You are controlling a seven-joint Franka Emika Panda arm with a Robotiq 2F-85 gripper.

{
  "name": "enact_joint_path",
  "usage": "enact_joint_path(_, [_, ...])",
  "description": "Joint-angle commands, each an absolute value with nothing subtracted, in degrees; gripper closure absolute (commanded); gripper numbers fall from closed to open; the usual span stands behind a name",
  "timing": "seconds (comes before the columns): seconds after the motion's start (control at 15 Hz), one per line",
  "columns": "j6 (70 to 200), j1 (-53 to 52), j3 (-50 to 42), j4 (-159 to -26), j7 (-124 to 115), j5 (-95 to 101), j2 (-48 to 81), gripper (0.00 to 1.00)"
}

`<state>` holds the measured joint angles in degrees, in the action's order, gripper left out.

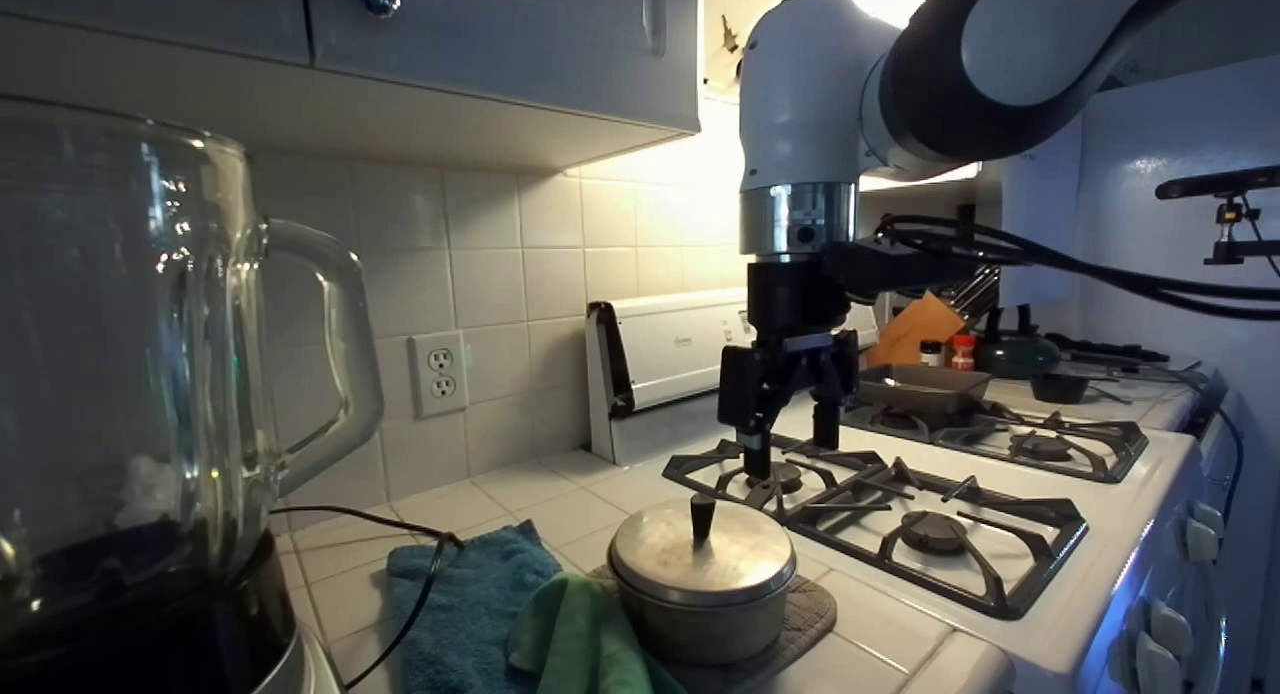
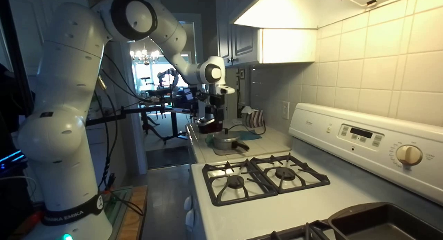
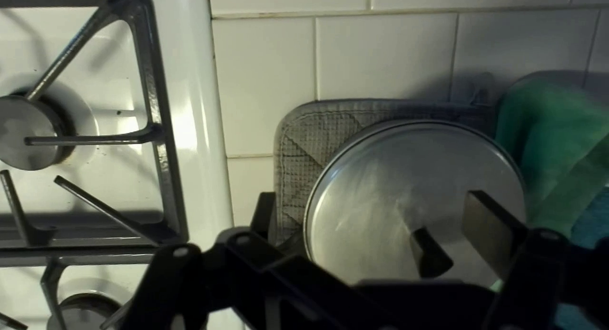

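Black gripper [image 1: 791, 456], spread and empty, hangs above saucepan [image 1: 700, 624]; lid knob [image 3: 430, 255] looks nearer wrist-view right finger [image 3: 486, 228], so uncentred lowering could clip it.

Below me: white tiled counter [image 3: 380, 59] | directly on it I see: gray quilted potholder [image 3: 304, 154] | blue towel [image 1: 465, 614], near the potholder | blender [image 1: 170, 404] | striped tissue box [image 2: 253, 118]

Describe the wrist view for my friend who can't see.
A lidded metal pot with a dark knob sits on a gray quilted pad, the robot's open gripper in the foreground. Green cloth lies at right, a stove with dark grates at left.
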<state>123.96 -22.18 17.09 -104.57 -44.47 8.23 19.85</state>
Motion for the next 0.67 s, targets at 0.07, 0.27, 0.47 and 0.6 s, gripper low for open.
enact_joint_path(0.07, [119.1,-26.5,15.5,-94.5,-41.8,8.7,27.1,0.00])
enact_joint_path(0.27, [118.5,-28.4,14.6,-90.7,-39.9,8.9,30.2,0.00])
enact_joint_path(0.47, [120.4,-29.7,13.3,-87.6,-37.8,9.1,33.0,0.00])
enact_joint_path(0.6, [121.3,-30.1,12.6,-85.9,-36.0,8.9,34.4,0.00])
